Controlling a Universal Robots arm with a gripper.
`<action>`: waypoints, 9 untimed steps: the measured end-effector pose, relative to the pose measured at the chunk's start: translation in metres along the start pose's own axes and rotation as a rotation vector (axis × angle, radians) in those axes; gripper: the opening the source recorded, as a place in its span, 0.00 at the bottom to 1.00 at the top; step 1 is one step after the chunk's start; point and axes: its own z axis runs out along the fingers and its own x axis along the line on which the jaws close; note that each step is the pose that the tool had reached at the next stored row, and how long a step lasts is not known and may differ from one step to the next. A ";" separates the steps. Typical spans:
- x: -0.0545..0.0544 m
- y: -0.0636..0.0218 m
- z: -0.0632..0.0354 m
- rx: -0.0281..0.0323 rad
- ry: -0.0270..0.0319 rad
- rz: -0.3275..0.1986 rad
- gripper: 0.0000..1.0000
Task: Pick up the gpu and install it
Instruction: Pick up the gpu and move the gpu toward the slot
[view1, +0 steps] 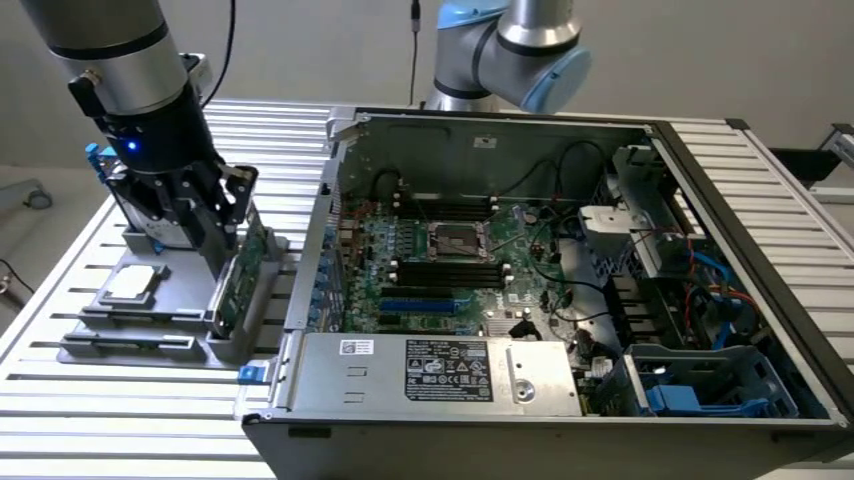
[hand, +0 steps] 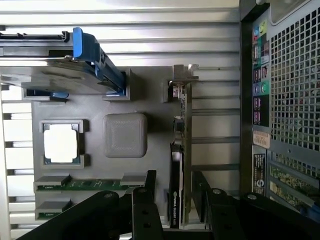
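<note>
Splayed tool (hand: 175, 175) seemingly astride upright gpu (hand: 183, 125)

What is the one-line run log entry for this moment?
gripper: open, straddling gpu | gpu: upright in grey holder, not lifted | computer case: open, gpu not installed

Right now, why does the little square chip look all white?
Wrist view: glare off the chip washes it out to plain white. Exterior view: the same chip looks grey with a soft shine.
</note>
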 end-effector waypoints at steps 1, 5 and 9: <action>0.000 0.0001 0.0018 0.0013 -0.0011 -0.001 0.42; 0.000 0.0001 0.0091 0.0087 -0.0043 -0.006 0.42; 0.000 -0.0001 0.0158 0.0175 -0.0069 -0.010 0.42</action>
